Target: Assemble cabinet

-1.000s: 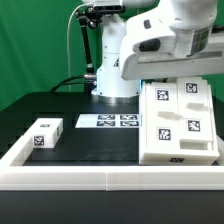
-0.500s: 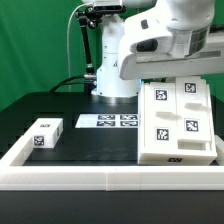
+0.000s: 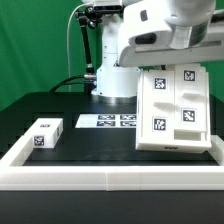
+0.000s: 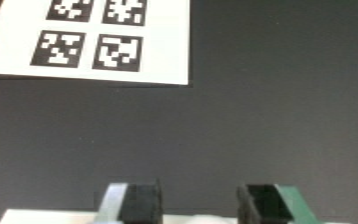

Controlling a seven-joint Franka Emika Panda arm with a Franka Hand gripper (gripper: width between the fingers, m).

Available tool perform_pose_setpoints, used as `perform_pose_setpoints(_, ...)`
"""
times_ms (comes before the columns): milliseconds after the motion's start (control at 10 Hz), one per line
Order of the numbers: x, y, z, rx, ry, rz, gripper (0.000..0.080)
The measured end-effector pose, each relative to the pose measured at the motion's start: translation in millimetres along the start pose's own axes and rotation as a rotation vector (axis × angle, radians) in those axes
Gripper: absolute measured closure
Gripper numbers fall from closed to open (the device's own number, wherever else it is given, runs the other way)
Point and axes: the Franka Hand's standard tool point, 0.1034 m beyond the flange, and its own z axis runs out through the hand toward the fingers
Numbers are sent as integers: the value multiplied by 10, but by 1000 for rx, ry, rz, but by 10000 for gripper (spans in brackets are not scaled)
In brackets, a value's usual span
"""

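so, gripper (image 4: pixel 202 203): clamped on the body's upper edge as far as i can tell, a white sliver sits between the two fingers (image 4: pixel 144 198) in the wrist view
body (image 3: pixel 172 108): on the exterior view's right, tipped over at an angle, tagged face toward the camera, lower edge down near the frame
arm (image 3: pixel 160 25): hanging right over the body, hiding the gripper in the exterior view
block (image 3: pixel 43 133): flat on the table (image 3: pixel 90 145), far over on the exterior view's left, well apart from the body
marker board (image 3: pixel 108 121): flat on the table between block and body, by the arm's base
frame (image 3: pixel 100 178): low white border along the table's near edge
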Motion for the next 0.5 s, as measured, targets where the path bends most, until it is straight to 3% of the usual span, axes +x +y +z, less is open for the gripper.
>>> perform_pose_setpoints(200, -2, -1, 18, 0, -4, -1, 591)
perform_pose_setpoints(500, 34, 42, 91, 37, -71, 13, 591)
